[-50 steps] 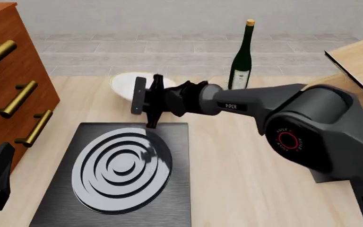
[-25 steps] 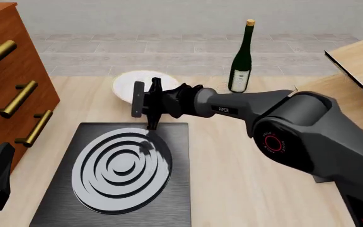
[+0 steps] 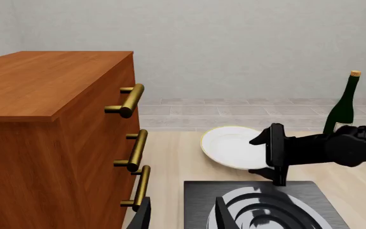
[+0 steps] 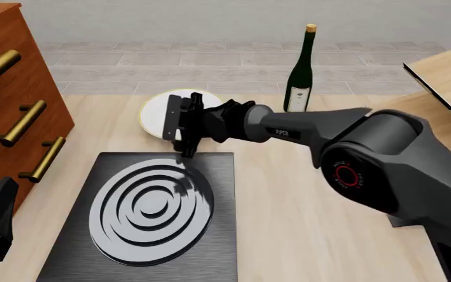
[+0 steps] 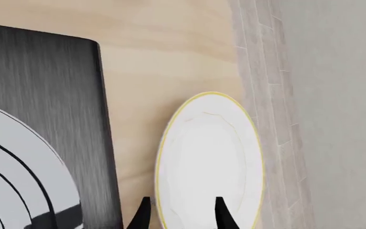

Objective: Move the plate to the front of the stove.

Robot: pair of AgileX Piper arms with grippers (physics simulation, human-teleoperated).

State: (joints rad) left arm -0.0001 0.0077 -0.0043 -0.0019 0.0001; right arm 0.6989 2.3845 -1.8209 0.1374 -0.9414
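The plate (image 4: 153, 111) lies flat on the table just beyond the stove (image 4: 151, 205), face up; being round, it has no long axis. The right gripper (image 4: 180, 125) reaches over the stove's far edge, fingers apart, seemingly bracketing the plate's near rim for a grasp. The left gripper (image 3: 181, 213) waits, parted, by the stove's near-left side.
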